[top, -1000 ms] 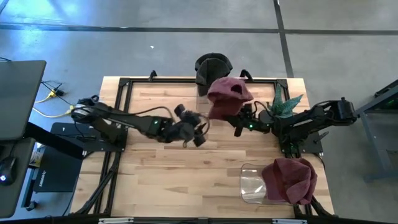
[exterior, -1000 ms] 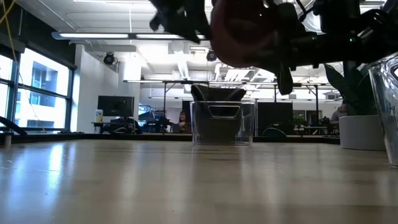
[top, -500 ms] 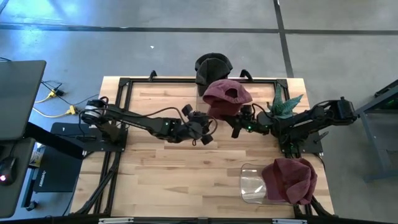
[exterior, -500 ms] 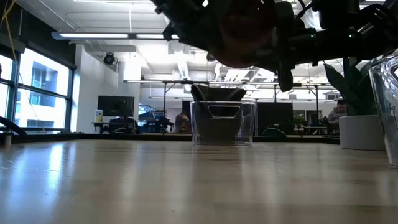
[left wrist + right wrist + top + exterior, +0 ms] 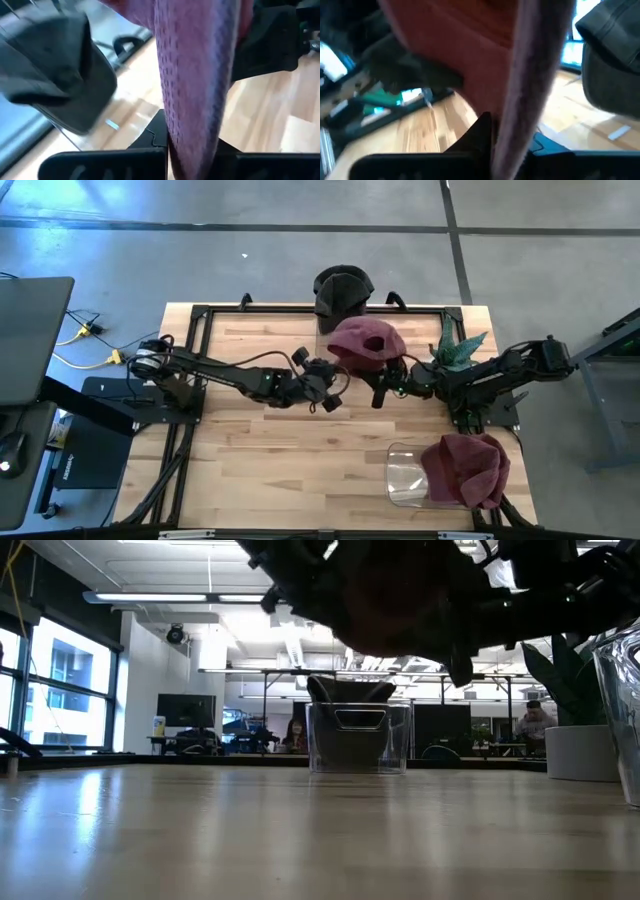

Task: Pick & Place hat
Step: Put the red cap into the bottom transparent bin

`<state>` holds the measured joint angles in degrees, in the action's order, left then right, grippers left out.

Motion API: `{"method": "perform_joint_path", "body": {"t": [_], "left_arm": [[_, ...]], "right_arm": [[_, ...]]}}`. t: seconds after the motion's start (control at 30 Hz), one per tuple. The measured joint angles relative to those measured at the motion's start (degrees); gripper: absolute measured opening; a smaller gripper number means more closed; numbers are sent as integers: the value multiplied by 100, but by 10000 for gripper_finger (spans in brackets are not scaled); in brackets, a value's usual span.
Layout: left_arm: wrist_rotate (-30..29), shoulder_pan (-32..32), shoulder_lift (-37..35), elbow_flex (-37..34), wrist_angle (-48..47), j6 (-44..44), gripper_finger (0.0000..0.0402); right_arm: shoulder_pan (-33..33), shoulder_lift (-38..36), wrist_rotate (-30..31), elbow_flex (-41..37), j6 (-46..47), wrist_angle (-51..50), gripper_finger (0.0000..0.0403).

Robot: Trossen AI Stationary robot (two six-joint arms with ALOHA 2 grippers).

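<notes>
So the maroon hat [image 5: 366, 344] is being held up off the table [image 5: 250, 470] near the upper middle of the high view, pinched from both sides at once, which looks a lot like a handover being set up mid-air. The left hand [image 5: 330, 383] is reached in from the left of the frame and is clamped on the fabric; in the left wrist view a fold of the hat [image 5: 195, 90] is seen squeezed flat between its two dark fingers [image 5: 105, 165], so the grip there is pretty solid. The right hand [image 5: 385, 388] is brought in from the right and the hat's edge [image 5: 520, 85] is seen running down between its fingers [image 5: 475, 140] too, so it's probably gripped as well, though how tight that grip is can't really be judged from that close-up. Being held by two edges like this keeps the hat spread and hanging clear of the wood, which is confirmed in the low view, where it's just a dark mass [image 5: 390, 600] at the top of the frame. A dark hat [image 5: 342, 288] is parked over a clear stand at the top edge of the table, and another maroon hat [image 5: 468, 468] is draped on a clear container [image 5: 403, 477] at the lower right, so those are presumably the drop-off spots. A potted plant [image 5: 455, 348] is sat right beside the right arm, so not much room is left on that side.
</notes>
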<state>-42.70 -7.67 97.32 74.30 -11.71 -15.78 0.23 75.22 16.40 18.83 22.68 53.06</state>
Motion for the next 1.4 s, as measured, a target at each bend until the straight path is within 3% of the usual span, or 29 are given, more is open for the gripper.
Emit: {"method": "perform_joint_path", "body": {"t": [0.2, 0.33, 0.5, 0.67, 0.8, 1.0, 1.1, 1.17, 1.33, 1.4], "left_arm": [[871, 339, -20, -5, -886, -484, 3], [891, 333, -17, -22, -1254, -568, 1], [983, 317, -149, -9, -1522, -816, 1], [1081, 318, -288, -155, -1611, -903, 1], [1268, 313, -249, -360, -1704, -997, 1], [1768, 113, -267, -382, -1441, -758, 1], [1790, -70, -267, -382, -1357, -744, 1], [1790, -161, -267, -382, -1333, -762, 1], [2021, -215, -267, -382, -951, -805, 1], [2307, -208, -267, -382, -778, -803, 1]], "right_arm": [[-168, -160, -716, 11, -94, -1010, 103], [-328, -767, -1048, 501, -17, -3345, 143], [-24, -1314, -273, 1306, 603, -6552, 146], [725, -1576, 575, 1807, 1177, -8062, 131], [1330, -1715, 1304, 2146, 1359, -8391, 116], [2044, -1845, 3376, 2534, 1601, -8403, 77], [2265, -1834, 4055, 2606, 1483, -8344, 52], [2356, -1836, 3975, 2586, 1077, -7897, 35], [2422, -1533, 1979, 2439, -504, -6154, 3], [2410, -1243, 1526, 2484, -798, -5807, 3]]}}
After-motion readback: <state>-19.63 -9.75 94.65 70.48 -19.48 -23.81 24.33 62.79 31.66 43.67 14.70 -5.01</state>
